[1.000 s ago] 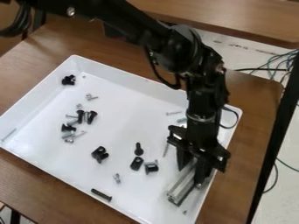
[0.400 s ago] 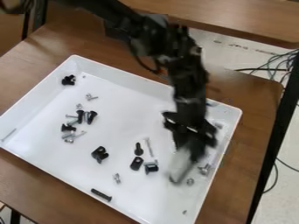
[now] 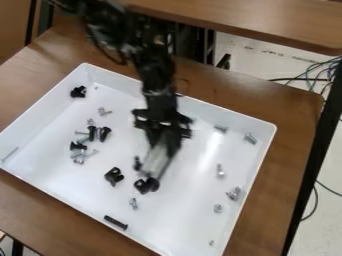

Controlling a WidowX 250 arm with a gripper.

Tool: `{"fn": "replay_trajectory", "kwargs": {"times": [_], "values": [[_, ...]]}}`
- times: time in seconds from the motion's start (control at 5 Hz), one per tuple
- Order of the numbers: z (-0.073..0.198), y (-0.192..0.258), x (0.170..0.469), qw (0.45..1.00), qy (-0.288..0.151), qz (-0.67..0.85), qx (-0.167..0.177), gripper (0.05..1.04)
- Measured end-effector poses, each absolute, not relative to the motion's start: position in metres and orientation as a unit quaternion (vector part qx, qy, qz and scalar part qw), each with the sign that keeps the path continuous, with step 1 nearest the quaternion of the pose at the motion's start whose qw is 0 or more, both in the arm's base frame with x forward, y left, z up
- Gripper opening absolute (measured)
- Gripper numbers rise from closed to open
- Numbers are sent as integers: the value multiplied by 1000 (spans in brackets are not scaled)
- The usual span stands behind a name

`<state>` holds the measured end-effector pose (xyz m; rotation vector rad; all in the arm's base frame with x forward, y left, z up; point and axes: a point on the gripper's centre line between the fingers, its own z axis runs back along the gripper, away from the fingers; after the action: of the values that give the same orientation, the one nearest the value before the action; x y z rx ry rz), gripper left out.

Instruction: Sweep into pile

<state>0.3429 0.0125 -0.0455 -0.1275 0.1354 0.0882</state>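
In the camera view, the black two-finger gripper [image 3: 163,145] is clenched on a blurred grey metal bar [image 3: 156,161], its long axis slanting down-left from the jaws toward small black parts [image 3: 141,186]. Silver screws [image 3: 250,138] lie either side of the jaws in a white rectangular tray [image 3: 187,217] on a brown wooden table [image 3: 40,215], cables [image 3: 316,68] beyond.

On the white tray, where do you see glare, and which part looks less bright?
In the camera view, soft glare brightens the floor of the white rectangular tray, image-right of the black gripper holding a pale grey bar; the far wall looks greyer.
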Motion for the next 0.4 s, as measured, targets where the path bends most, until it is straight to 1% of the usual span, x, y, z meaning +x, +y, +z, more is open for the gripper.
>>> {"fn": "replay_trajectory", "kwargs": {"times": [0.2,0.4], "values": [[-47,61,333,991,68,96,-66,356],[-46,106,320,988,73,125,-50,356]]}}
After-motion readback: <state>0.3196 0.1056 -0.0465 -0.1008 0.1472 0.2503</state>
